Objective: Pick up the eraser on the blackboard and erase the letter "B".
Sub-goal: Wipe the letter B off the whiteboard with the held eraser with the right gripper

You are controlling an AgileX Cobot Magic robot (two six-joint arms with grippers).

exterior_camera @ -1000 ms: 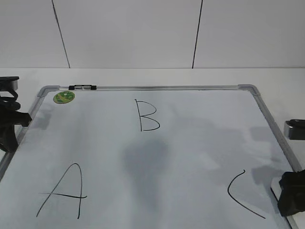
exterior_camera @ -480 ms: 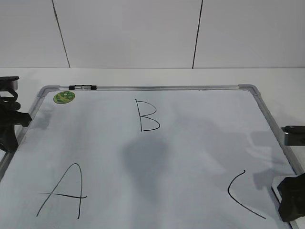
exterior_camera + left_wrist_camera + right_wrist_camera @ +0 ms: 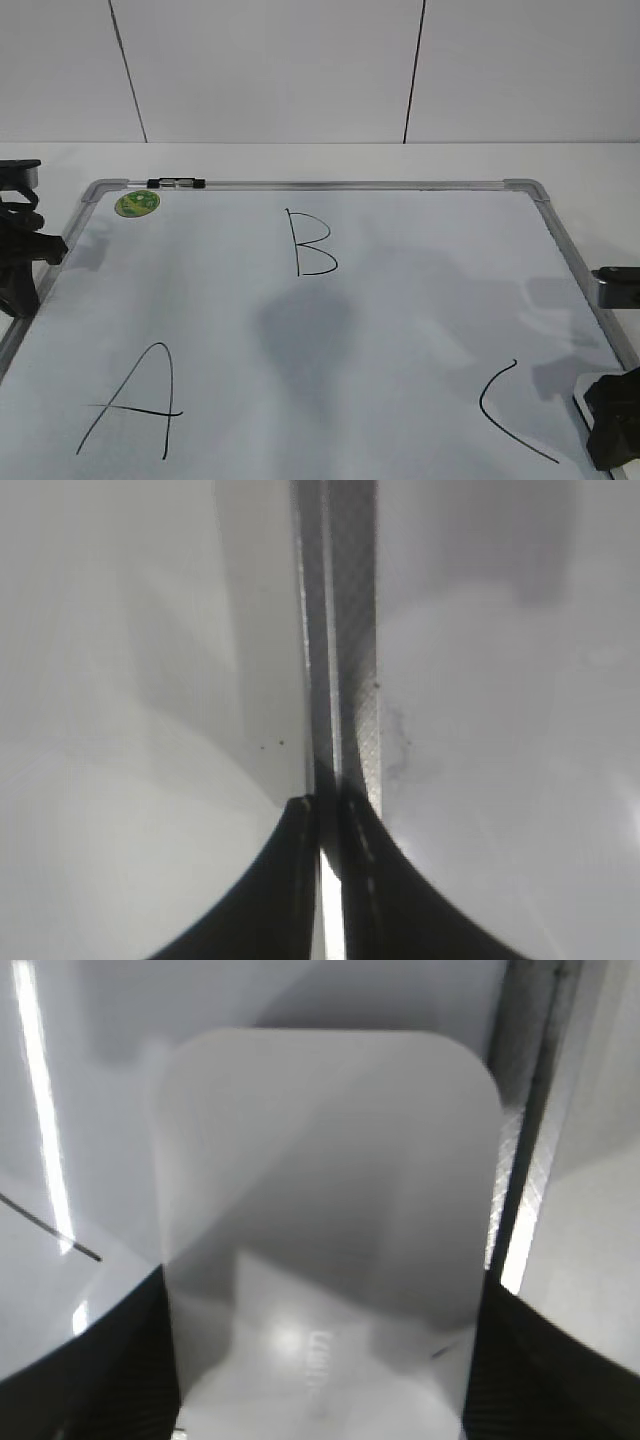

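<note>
The blackboard [image 3: 420, 300] is a large white dry-erase board with a silver frame, lying flat. The letter "B" [image 3: 312, 243] is drawn at its upper middle. The white eraser [image 3: 330, 1180] lies at the board's lower right corner; only a sliver of it [image 3: 579, 404] shows in the exterior view. My right gripper [image 3: 612, 435] is right over it, and its open jaws [image 3: 322, 1290] straddle the eraser's two long sides. My left gripper [image 3: 22, 268] rests at the board's left edge, with its jaws [image 3: 328, 805] shut above the metal frame [image 3: 350, 630].
A black "A" [image 3: 130, 400] is at the lower left and a black "C" [image 3: 510, 410] at the lower right, close to the eraser. A small black-and-silver marker [image 3: 176, 183] lies on the top frame beside a round green sticker [image 3: 137, 203]. A white wall stands behind the table.
My right gripper has sunk lower over the eraser at the lower right corner. The board has shifted very slightly to the right. The left arm has barely moved.
</note>
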